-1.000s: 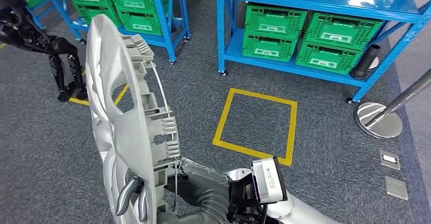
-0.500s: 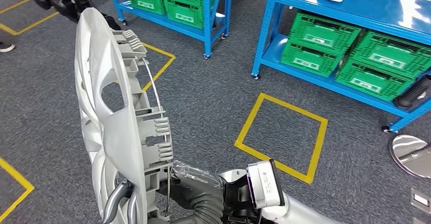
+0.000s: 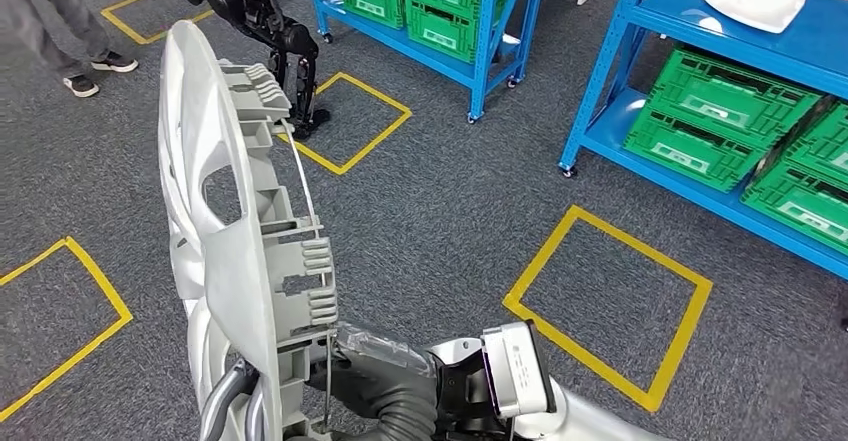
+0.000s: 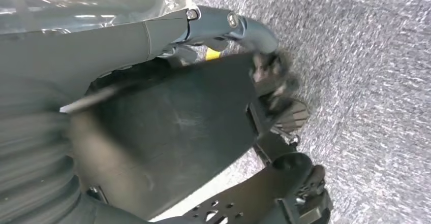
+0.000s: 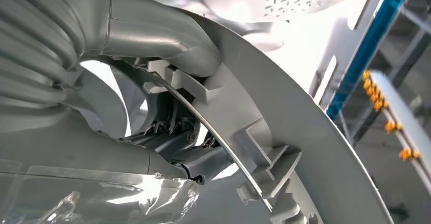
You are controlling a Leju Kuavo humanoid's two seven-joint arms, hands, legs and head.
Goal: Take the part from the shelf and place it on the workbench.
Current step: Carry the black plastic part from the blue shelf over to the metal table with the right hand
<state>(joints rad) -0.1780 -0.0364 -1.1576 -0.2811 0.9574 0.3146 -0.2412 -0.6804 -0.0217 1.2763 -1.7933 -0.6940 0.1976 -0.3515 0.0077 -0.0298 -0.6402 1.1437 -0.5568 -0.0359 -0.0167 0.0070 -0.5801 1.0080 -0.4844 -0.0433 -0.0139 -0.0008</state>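
We see the right hand (image 3: 375, 381) gripping the silver wheel cover (image 3: 235, 261) upright (rim edge-on) over grey carpet (image 3: 450, 191). The left hand is open and empty.

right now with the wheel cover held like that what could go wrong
The right hand grips the wheel cover only at its lower rim, so the upright part could tip or slip. The cover also blocks much of the head view's left side, where another robot and a person's legs stand close; a collision seems possible.
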